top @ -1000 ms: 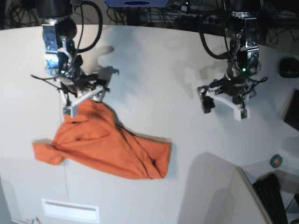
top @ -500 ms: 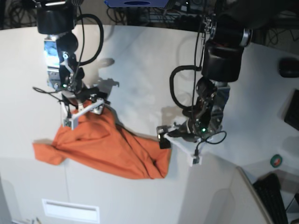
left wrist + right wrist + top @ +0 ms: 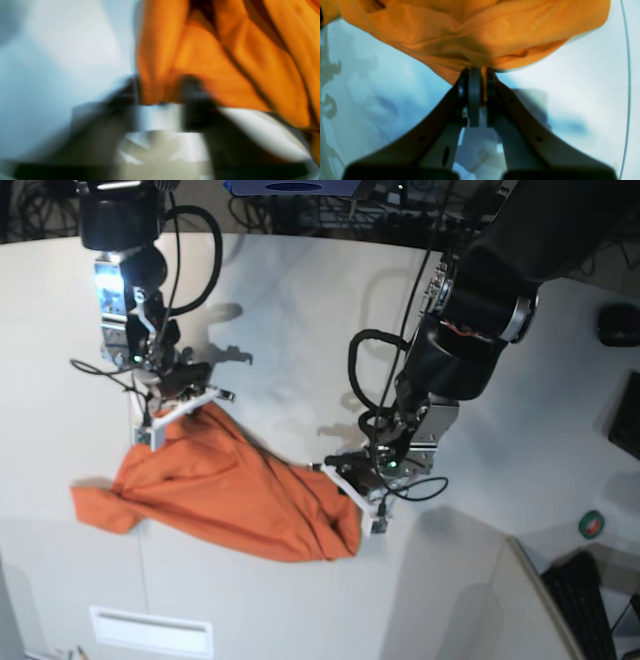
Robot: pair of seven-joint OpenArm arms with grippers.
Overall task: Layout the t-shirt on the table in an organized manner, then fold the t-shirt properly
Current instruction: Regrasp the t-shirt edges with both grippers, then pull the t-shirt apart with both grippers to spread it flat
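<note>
We see a soft, matt orange cloth t-shirt [image 3: 230, 500] with folds, a smooth, slightly shiny white bench [image 3: 300, 330], hard black plastic fingers [image 3: 475, 97]

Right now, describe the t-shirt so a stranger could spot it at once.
Look at the big white table. Near its front left lies a crumpled heap, the t-shirt, pinched at one end by a gripper while another closes on the other end. It is the only cloth and the only orange thing there.

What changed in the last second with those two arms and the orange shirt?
The left hand swung down across the table to the t-shirt's near end and began to close there. The right hand shut on the far edge. The shirt's crumpled heap barely shifted.
</note>
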